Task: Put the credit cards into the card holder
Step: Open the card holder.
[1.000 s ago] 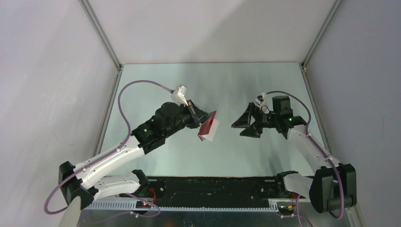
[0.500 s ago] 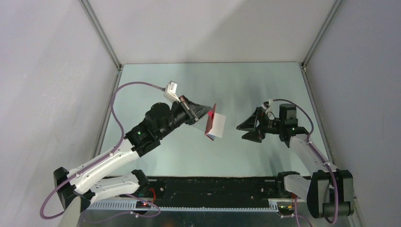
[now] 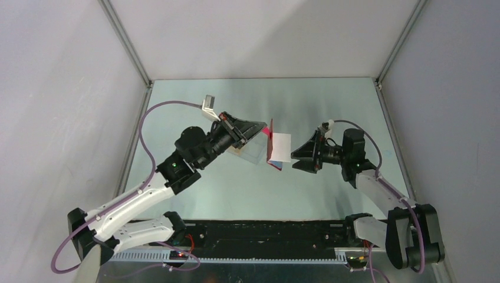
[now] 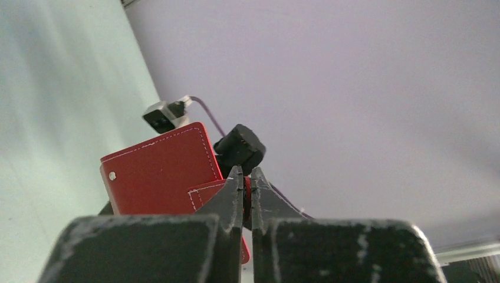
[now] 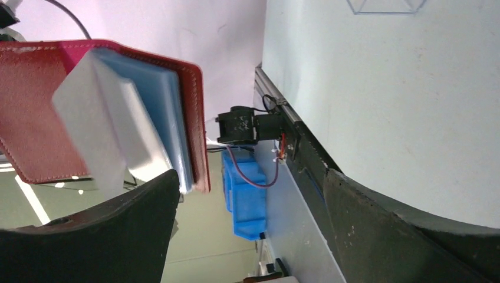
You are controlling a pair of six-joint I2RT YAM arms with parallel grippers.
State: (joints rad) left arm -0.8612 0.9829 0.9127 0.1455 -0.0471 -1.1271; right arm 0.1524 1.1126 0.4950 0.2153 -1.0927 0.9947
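My left gripper (image 3: 265, 133) is shut on the red card holder (image 3: 272, 137) and holds it in the air above the middle of the table. In the left wrist view the jaws (image 4: 247, 177) pinch the holder's edge by its red closing tab, with the red cover (image 4: 159, 171) to the left. The holder hangs open, its pale inner leaves (image 3: 282, 147) facing right. My right gripper (image 3: 295, 160) is open and empty, just right of the holder. In the right wrist view (image 5: 250, 177) the holder's blue-grey inside (image 5: 168, 112) sits by the left finger. No credit cards are in view.
A clear plastic box (image 3: 252, 152) lies on the table under my left gripper; its outline also shows in the right wrist view (image 5: 386, 6). Grey walls close the cell on three sides. A black rail (image 3: 265, 233) runs along the near edge. A blue bin (image 5: 244, 194) stands outside.
My left arm has carried the card holder up, turning its open side to the right. My right gripper has hardly moved and is close up to the holder, still open.
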